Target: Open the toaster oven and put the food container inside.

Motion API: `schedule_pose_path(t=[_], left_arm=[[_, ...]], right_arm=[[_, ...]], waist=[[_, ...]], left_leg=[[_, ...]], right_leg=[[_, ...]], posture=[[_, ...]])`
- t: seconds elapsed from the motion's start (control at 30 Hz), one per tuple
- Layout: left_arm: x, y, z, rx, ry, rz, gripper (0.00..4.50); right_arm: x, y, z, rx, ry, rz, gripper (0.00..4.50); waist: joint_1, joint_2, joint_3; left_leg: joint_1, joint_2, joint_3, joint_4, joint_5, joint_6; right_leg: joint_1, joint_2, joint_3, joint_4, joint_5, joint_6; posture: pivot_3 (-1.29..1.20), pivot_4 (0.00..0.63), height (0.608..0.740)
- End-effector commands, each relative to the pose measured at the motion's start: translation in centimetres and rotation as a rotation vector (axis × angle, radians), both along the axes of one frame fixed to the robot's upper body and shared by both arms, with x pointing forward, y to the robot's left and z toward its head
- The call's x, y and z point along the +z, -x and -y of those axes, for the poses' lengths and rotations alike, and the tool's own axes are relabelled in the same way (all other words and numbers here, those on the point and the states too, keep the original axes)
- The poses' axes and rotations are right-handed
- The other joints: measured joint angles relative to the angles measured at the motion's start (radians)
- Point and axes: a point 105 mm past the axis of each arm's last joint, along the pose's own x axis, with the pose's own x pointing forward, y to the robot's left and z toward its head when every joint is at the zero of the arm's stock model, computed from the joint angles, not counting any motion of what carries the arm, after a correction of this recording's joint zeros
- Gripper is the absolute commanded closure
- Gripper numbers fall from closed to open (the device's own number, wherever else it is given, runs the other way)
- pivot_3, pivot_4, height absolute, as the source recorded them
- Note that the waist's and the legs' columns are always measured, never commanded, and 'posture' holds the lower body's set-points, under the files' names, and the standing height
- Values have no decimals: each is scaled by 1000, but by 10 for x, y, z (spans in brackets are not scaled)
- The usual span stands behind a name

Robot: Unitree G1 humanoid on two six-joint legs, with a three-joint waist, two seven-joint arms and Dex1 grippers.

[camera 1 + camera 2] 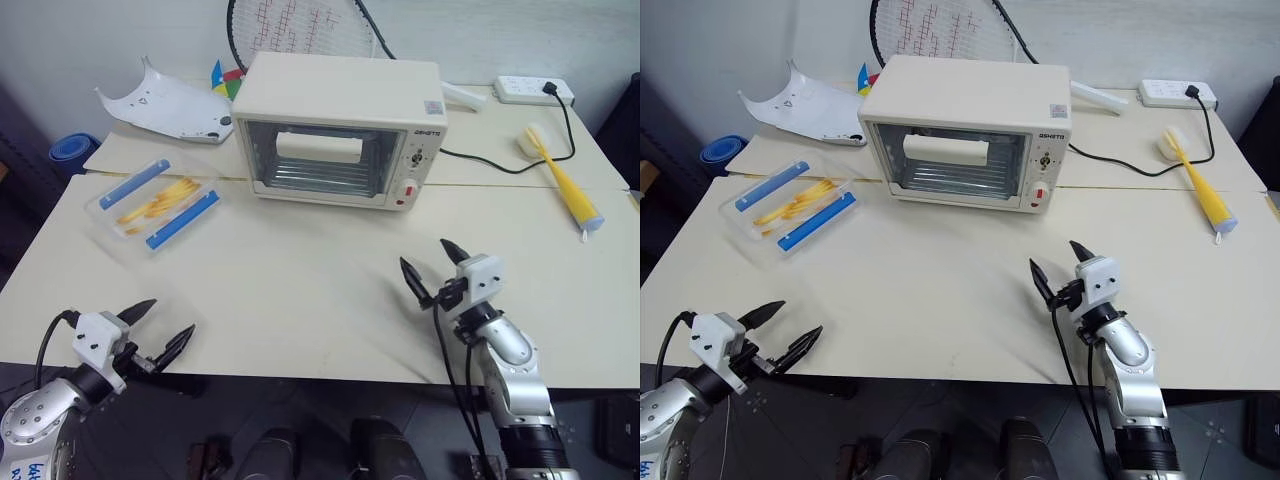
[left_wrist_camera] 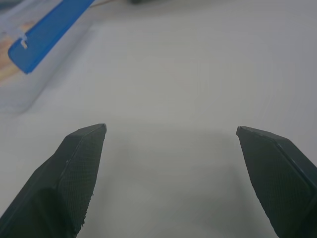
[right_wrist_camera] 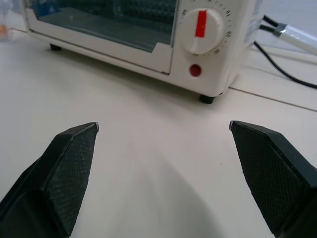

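The cream-white toaster oven (image 1: 340, 125) stands at the back middle of the table, its glass door shut; its knob and red switch (image 3: 196, 70) face my right gripper. The clear food container (image 1: 155, 204) with two blue clips and yellow food strips lies flat to the oven's left. My left gripper (image 1: 160, 328) is open over the table's front left edge, well short of the container, whose blue clip (image 2: 47, 34) shows ahead. My right gripper (image 1: 432, 265) is open and empty above the table, in front of the oven's right end.
A white curved plastic shell (image 1: 170, 108) lies behind the container. A racket (image 1: 300, 25) leans behind the oven. A yellow brush (image 1: 565, 180), a black cable (image 1: 500, 160) and a power strip (image 1: 533, 90) are at the right back.
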Motion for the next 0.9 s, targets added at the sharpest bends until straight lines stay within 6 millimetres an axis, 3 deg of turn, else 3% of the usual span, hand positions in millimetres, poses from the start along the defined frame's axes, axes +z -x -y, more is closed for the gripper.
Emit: schedule_pose_path(t=[0.03,0.13,0.27,0.53,0.67,0.9], left_arm=[[16,-9,6,-43,16,55,0],[33,-13,18,-143,103,38,0],[75,-18,21,-279,243,67,0],[108,-27,25,-393,215,66,0],[112,-29,30,-404,203,85,0],[97,-23,38,-394,218,48,0]], right_arm=[[13,2,-6,61,19,48,63],[35,6,-21,174,27,78,63],[75,1,-49,325,14,70,63],[110,-28,-76,421,35,2,63],[121,-42,-87,450,70,16,63],[141,-53,-120,534,80,80,63]], waist=[[-4,0,0],[-9,0,0],[-27,1,0],[-31,1,0],[-34,1,0],[-36,1,1]], left_leg=[[0,0,0,0,0,0],[0,0,0,0,0,0],[-2,2,0,0,1,-2],[-5,2,-1,-1,0,-2],[-5,2,-1,0,0,-2],[-6,2,0,-1,0,-2]], right_leg=[[0,0,0,0,0,0],[0,0,0,1,0,0],[-3,1,0,2,0,-1],[-5,1,-1,1,-1,-2],[-6,1,-1,1,-1,-2],[-7,1,-1,1,-1,-2]], posture=[[0,150,740],[0,150,740],[0,150,740],[0,150,740],[0,150,740],[0,150,740]])
